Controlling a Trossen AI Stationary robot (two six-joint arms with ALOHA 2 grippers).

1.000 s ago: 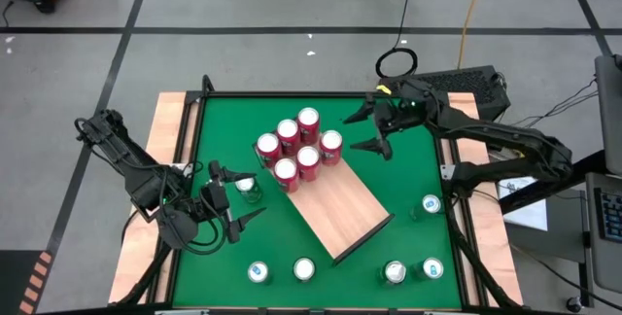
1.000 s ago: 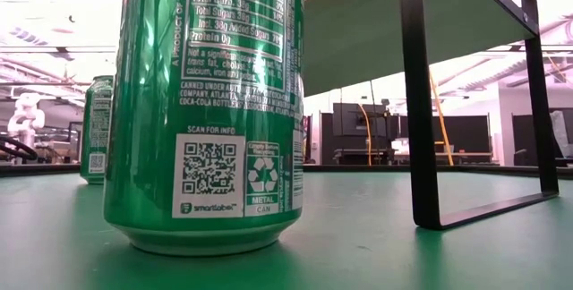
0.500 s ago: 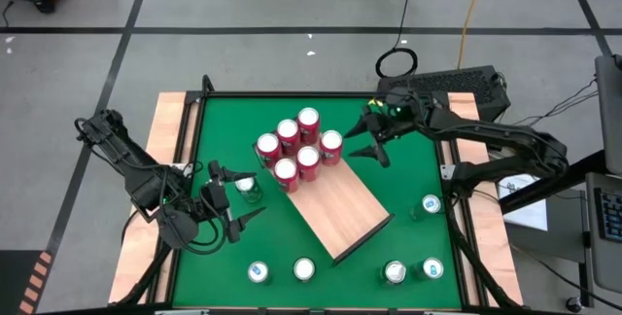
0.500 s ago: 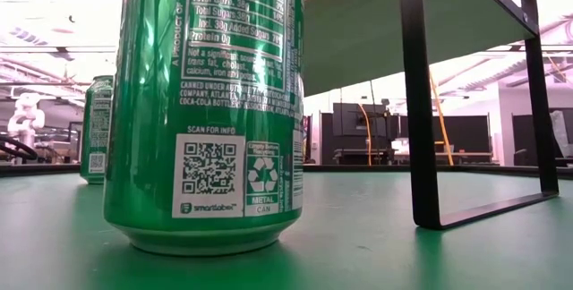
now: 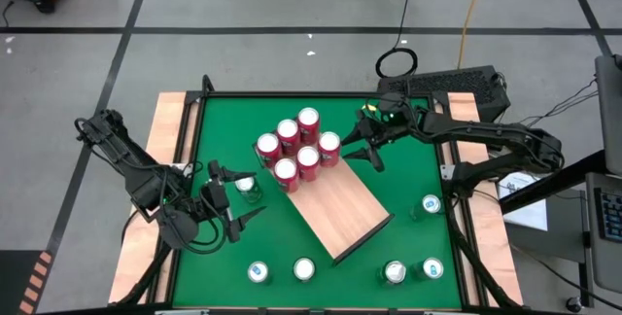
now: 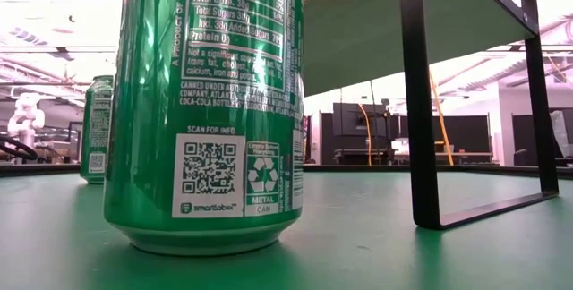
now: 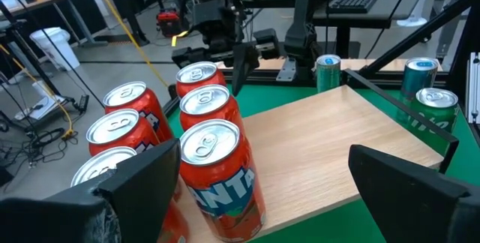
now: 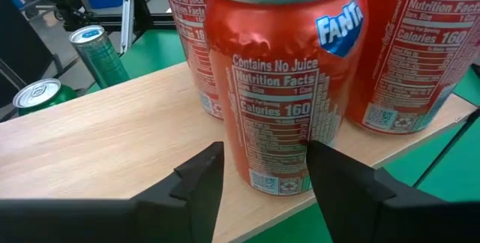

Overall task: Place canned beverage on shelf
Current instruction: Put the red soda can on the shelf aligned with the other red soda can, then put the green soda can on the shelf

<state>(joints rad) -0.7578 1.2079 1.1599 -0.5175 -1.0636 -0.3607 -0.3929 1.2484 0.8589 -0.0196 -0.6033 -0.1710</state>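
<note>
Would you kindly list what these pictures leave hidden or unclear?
- Low view: a green can close to the lens blocks most of the table; its top is cut off. The shelf shows only from below, so nothing standing on it appears.
- Right wrist view: whether the right gripper touches the orange can is unclear.
- High view: can labels are too small to read.

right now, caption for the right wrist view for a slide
Right gripper just in front of an orange soda can standing at the wooden shelf's edge.

I see six cans (image 5: pixel 299 146) clustered on the shelf (image 5: pixel 339 209) just ahead of my right gripper (image 5: pixel 362 147), one just beyond its fingertips.
</note>
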